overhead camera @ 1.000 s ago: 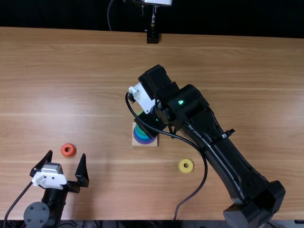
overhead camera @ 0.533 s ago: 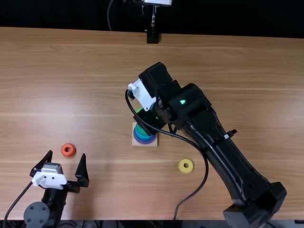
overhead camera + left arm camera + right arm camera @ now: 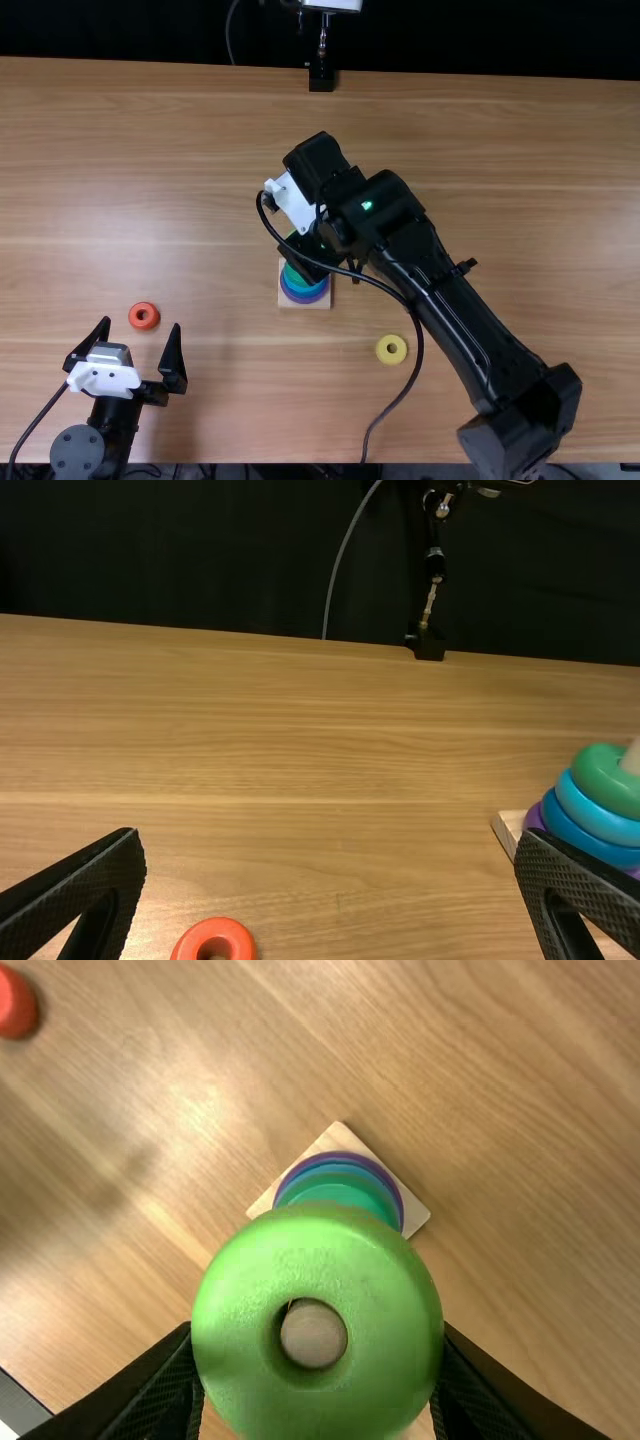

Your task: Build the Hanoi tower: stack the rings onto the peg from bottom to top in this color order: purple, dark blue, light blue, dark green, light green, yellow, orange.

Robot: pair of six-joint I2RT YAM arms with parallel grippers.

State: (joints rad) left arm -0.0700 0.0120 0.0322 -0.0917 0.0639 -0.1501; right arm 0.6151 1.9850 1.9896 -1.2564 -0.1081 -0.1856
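In the top view's lower left, the left pincer (image 3: 140, 328) was spread apart on nothing, the orange ring (image 3: 144, 316) lying near its tips. The yellow ring (image 3: 391, 349) lay on the desk (image 3: 220, 400), right of centre and lower down. Mid-frame, the right pincer (image 3: 312, 262) was over the stack, gripping the light green ring (image 3: 315, 1400); the peg (image 3: 313, 1335) showed through its hole. Dark green (image 3: 605, 780), light blue, dark blue and purple rings sat below, top to bottom.
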